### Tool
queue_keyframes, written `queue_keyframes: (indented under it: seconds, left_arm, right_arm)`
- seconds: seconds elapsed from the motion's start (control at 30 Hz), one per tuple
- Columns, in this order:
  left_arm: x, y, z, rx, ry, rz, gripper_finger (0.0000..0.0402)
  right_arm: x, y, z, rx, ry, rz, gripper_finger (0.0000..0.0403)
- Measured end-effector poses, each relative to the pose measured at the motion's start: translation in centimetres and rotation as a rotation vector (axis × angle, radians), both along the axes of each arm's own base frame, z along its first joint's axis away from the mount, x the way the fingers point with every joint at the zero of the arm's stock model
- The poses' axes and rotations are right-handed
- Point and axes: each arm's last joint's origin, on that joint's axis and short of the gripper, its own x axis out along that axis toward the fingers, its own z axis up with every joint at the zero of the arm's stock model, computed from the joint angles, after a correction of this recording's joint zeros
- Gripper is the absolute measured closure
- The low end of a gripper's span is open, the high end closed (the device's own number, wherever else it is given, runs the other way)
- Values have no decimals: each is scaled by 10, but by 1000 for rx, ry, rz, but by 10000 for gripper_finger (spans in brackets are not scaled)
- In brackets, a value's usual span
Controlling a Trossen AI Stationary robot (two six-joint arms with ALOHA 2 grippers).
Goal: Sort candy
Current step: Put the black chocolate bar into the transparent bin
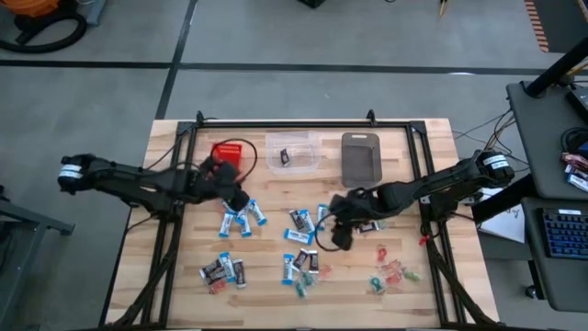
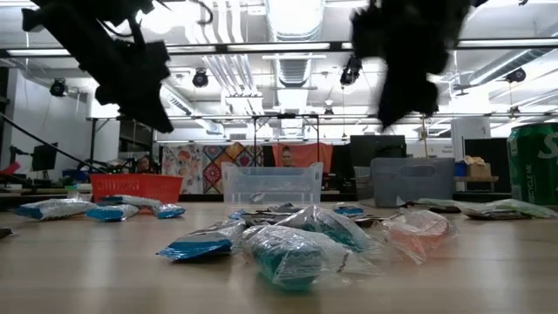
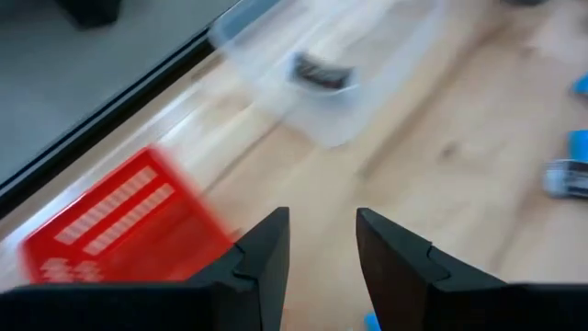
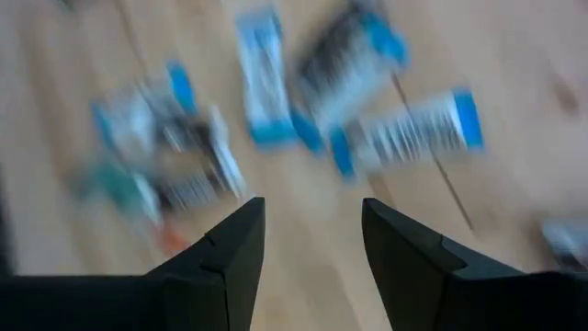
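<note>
Many small wrapped candies lie loose on the wooden table: blue-and-white ones [image 1: 241, 219] by my left gripper, more mid-table [image 1: 303, 222] and toward the near edge [image 1: 301, 265], and tiny red and green ones [image 1: 390, 274] at the near right. My left gripper [image 1: 241, 200] hovers open just in front of the red bin [image 3: 119, 225], with nothing between its fingers [image 3: 266, 253]. My right gripper [image 4: 312, 248] hangs open over the middle cluster of blue-and-white candy [image 4: 404, 133], clear of it. One dark candy [image 3: 322, 72] lies in the clear bin [image 1: 294, 152].
Red bin [image 1: 231, 156], clear bin and grey bin [image 1: 360, 158] stand in a row along the far side. A black frame [image 1: 303, 124] borders the table. A green can [image 2: 534, 166] shows at the right in the low view. Bare wood lies between the candy clusters.
</note>
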Motion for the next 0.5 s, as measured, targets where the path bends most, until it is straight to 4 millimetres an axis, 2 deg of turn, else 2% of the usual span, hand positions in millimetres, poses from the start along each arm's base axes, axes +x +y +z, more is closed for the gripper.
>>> queue_keyframes:
  seconds: [0.13, 0.23, 0.5]
  left_arm:
    - [5, -12, 4, -1, -54, -91, 290]
    - [7, -19, 7, 0, -85, -135, 290]
    - [9, -24, 9, 2, -119, -164, 290]
  right_arm:
    - [-26, 7, -9, -126, 244, 215, 232]
    - [-41, 10, -13, -207, 369, 282, 232]
    - [-50, 9, -26, -223, 423, 315, 232]
